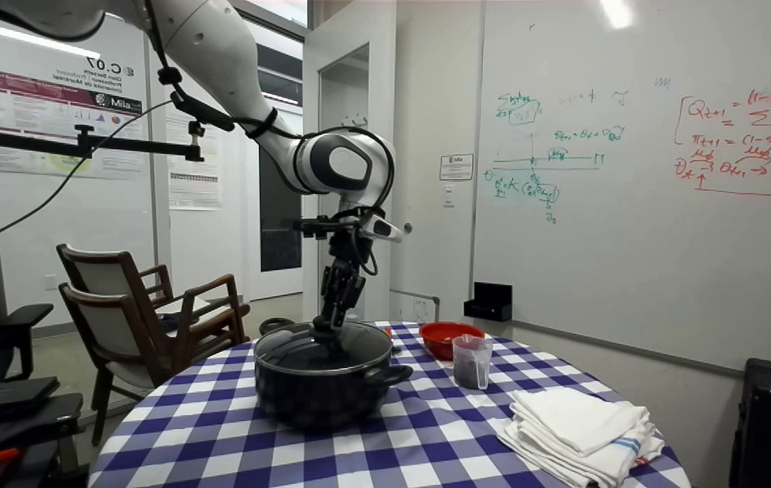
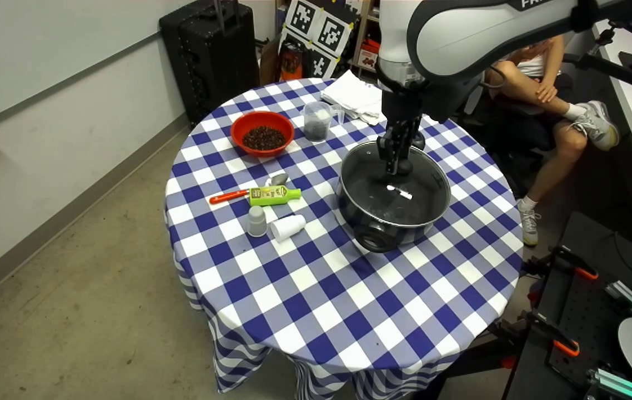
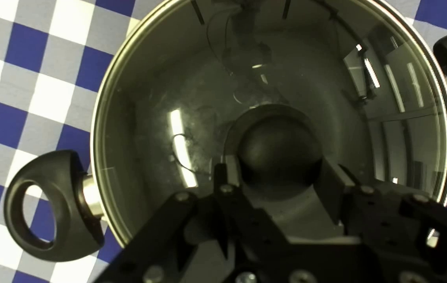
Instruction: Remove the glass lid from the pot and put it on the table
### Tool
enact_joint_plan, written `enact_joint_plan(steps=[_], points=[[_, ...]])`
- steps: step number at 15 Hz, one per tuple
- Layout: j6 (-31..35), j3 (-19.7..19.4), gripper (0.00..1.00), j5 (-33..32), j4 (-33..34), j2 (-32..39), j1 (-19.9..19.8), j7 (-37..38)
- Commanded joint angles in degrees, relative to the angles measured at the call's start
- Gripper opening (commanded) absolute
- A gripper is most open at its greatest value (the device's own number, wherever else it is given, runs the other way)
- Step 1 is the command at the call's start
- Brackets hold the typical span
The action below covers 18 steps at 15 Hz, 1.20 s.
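Note:
The glass lid [image 3: 310, 78] is a round dark dome with a black knob at its centre. It sits on the black pot [image 1: 321, 400] and also shows in an exterior view [image 2: 382, 197]. The pot's side handles show in the wrist view [image 3: 56, 204]. My gripper [image 3: 278, 173] is partly closed, with one finger against each side of the knob. It points down at the lid's centre in both exterior views [image 1: 328, 325]. The lid's rim looks level with the pot's rim. The table [image 2: 332, 300] has a blue-and-white checkered cloth.
A red bowl [image 2: 238, 138] with dark beans, a clear measuring cup [image 2: 316, 119] and folded white towels [image 1: 578, 430] stand on the table. A green bottle [image 2: 270, 195], a red-handled utensil [image 2: 230, 196], a grey shaker [image 2: 257, 221] and a white cup [image 2: 288, 226] are near the pot.

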Motion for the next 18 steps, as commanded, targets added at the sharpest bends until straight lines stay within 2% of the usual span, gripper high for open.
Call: enact_joint_plan(steps=[1, 4, 5, 6, 7, 11, 17, 18], points=[[-0.98, 0.11, 0.24, 1.0, 1.69, 1.45, 0.12, -0.56], [-1.0, 0.08, 0.24, 1.02, 1.62, 1.4, 0.09, -0.5], [-1.02, 0.08, 0.41, 1.05, 1.62, 1.39, 0.06, -0.53], [-1.05, 0.07, 0.65, 1.05, 1.64, 1.4, 0.06, -0.5], [-1.17, 0.08, 0.75, 1.09, 1.66, 1.43, 0.04, -0.57], [-1.27, 0.14, 0.99, 1.26, 0.88, 1.43, 0.0, -0.64], [-3.35, 0.06, 1.0, 1.03, -0.04, 0.56, 0.12, -0.61], [-3.76, 0.09, 0.91, 1.02, -0.19, 0.51, 0.16, -0.61]])
